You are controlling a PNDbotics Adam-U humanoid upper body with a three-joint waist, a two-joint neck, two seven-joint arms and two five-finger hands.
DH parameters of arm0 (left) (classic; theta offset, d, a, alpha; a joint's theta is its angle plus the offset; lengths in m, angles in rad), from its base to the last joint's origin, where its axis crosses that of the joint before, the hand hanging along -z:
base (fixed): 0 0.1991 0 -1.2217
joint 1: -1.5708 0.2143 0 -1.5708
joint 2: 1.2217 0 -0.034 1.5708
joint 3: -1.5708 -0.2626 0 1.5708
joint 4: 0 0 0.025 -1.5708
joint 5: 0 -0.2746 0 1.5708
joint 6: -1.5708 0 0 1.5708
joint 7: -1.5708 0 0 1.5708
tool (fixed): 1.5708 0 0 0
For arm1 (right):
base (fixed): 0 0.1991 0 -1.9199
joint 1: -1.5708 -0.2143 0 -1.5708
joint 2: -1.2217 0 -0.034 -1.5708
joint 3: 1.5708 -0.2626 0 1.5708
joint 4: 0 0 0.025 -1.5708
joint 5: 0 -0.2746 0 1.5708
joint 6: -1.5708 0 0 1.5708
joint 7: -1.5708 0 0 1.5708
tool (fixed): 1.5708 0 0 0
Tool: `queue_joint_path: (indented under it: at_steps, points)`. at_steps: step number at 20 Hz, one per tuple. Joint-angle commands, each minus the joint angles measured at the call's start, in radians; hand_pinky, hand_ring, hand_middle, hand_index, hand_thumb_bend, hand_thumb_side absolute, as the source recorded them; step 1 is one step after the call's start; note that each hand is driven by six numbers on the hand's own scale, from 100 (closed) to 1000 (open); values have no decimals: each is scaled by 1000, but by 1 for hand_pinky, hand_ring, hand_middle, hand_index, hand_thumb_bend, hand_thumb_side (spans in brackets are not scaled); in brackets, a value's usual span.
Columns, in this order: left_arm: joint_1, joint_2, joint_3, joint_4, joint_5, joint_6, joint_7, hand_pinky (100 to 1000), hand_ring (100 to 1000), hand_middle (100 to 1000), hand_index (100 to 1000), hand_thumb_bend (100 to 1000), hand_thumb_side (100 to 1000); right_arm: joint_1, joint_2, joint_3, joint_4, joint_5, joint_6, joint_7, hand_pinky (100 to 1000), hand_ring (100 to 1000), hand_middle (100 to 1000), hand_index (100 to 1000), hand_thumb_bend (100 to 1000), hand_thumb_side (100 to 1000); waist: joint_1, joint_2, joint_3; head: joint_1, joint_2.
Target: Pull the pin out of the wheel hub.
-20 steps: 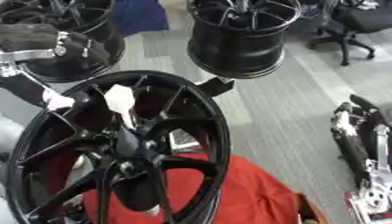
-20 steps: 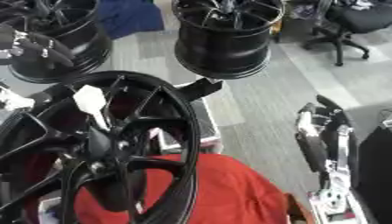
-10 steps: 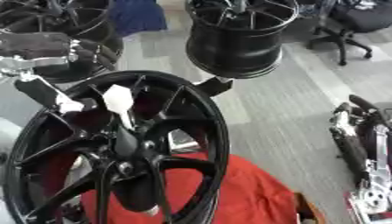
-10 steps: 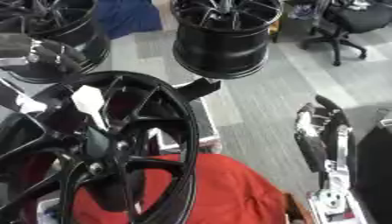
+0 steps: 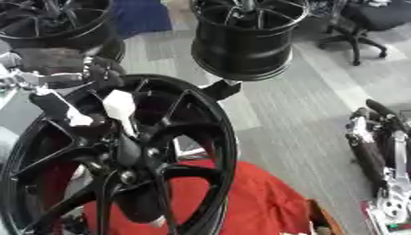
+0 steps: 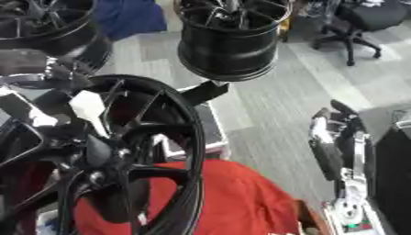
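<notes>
A big black wheel hub (image 5: pixel 210 137) stands upright in the foreground on a red cloth (image 5: pixel 257 202). A white pin (image 5: pixel 120 108) sticks out between the spokes above the hub's centre (image 5: pixel 128 151). The white-tipped thumb of my left hand is just left of it. My left hand (image 5: pixel 76 78), black and silver and blurred, comes in from the upper left. It hangs over the rim's upper left, just above the pin and apart from it. My right hand (image 6: pixel 329 147) rests open at the right edge, fingers up, far from the wheel.
A second black wheel (image 5: pixel 245 43) stands behind, above the grey floor, and a third wheel (image 5: pixel 56 20) sits at the upper left. A black office chair (image 5: pixel 373 18) is at the upper right. A black bracket (image 6: pixel 205 92) juts from the front wheel's top right.
My left hand has moved right and down, from the upper left edge to just above the white pin. The right hand has stayed put.
</notes>
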Motion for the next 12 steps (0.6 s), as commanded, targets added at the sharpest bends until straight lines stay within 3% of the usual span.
queue_joint_path:
  at_steps: [1, 12]
  points:
    - [-28, 1, 4, 13, 9, -352, -348, 664, 678, 912, 897, 301, 372, -8, -17, 3, -24, -8, -2, 4, 520, 581, 604, 813, 100, 498, -1, -8, -3, 4, -3]
    - [-36, -23, -11, 70, 59, -352, -348, 635, 637, 823, 872, 218, 393, -13, -18, 5, -24, -8, -2, 8, 520, 582, 604, 813, 100, 499, 2, -5, -13, 5, -3]
